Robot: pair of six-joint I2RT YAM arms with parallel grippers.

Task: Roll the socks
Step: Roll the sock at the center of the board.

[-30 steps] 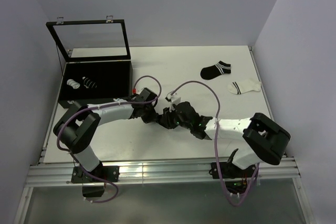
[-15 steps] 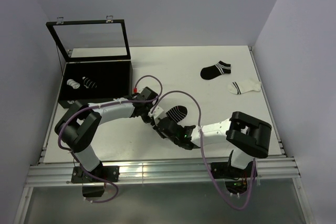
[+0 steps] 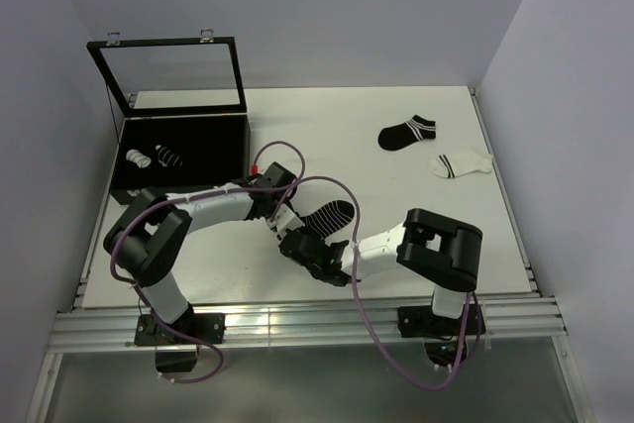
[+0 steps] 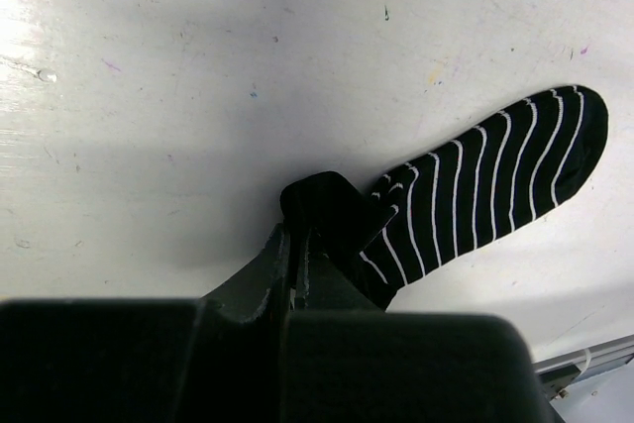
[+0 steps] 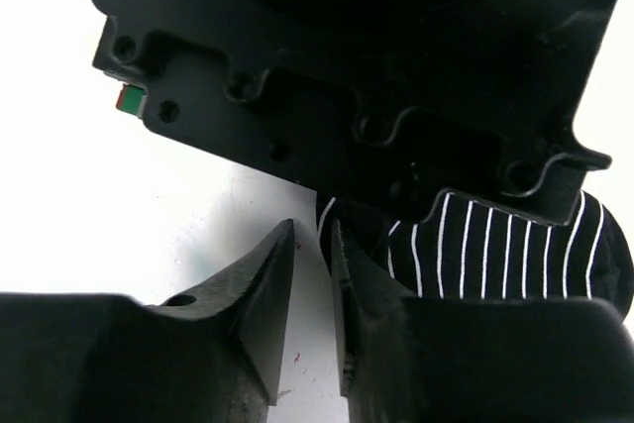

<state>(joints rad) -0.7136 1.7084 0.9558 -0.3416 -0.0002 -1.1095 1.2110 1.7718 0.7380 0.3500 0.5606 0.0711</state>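
Socks on a white counter [image 3: 327,126], seen from above. We see both arms bent inward so that the left tool [image 3: 284,222] and the right tool [image 3: 300,241] meet near the front centre. They meet at the cuff end of a pinstriped sock [image 3: 331,214], whose toe points away to the right. Well apart, at the far right, lie a black sock [image 3: 407,132] and a white sock [image 3: 461,162], both flat. At the left, an open black case [image 3: 248,156] holds two rolled bundles [image 3: 140,158].

From the left wrist, we see the left tool [image 4: 294,235] clenched, its fingers pressed together on the folded cuff [image 4: 322,200] of the pinstriped sock [image 4: 485,195]. The rest of the sock lies flat on the counter, stretching up and to the right.

From the right wrist, we see the right tool [image 5: 312,240] drawn almost closed, with only a thin slit of bare counter between its fingers [image 5: 263,274]. It grips nothing. The sock's edge lies just beyond the fingertips, partly under the left tool's black housing [image 5: 376,66].

We judge the roll to be at its very start, with the cuff turned over once. The next move calls for turning that fold on toward the toe while something pins the sock flat, so the bundle comes out tight. Two flat socks wait.
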